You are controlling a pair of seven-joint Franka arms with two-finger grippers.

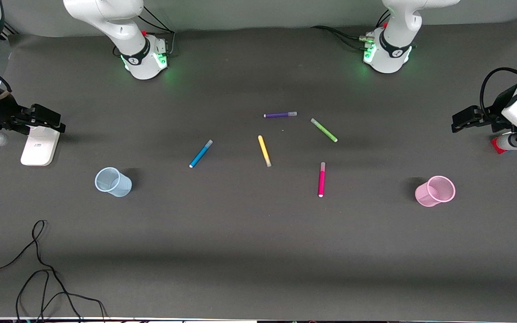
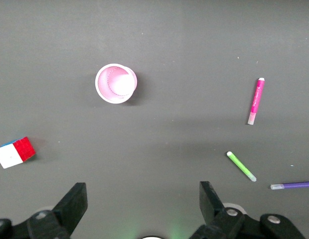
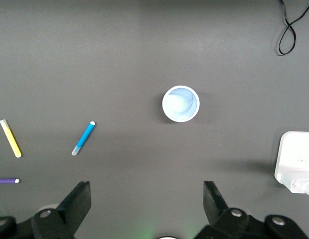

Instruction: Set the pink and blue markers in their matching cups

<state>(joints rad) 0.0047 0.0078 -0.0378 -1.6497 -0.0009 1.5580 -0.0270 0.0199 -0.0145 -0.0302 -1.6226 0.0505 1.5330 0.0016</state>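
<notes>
Both arms wait high at counter ends. Left end effector (image 2: pixel 142 209) and right end effector (image 3: pixel 147 209): fingers spread, empty.

Slim magenta-pink felt marker (image 1: pixel 322 179) and bright blue felt marker (image 1: pixel 200 154) lie flat mid-counter.

Translucent pink plastic cup (image 1: pixel 435 191) stands upright toward left arm's end, pale blue plastic cup (image 1: pixel 113 181) toward right arm's, likely one per arm.

Left pincer (image 1: pixel 458 122) raised at its table end, fingers spread, right pincer (image 1: pixel 52 121) likewise, both arms waiting

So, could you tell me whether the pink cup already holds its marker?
No, it is empty: the pink cup shows only its bare inside, and the pink marker lies flat on the table.
</notes>
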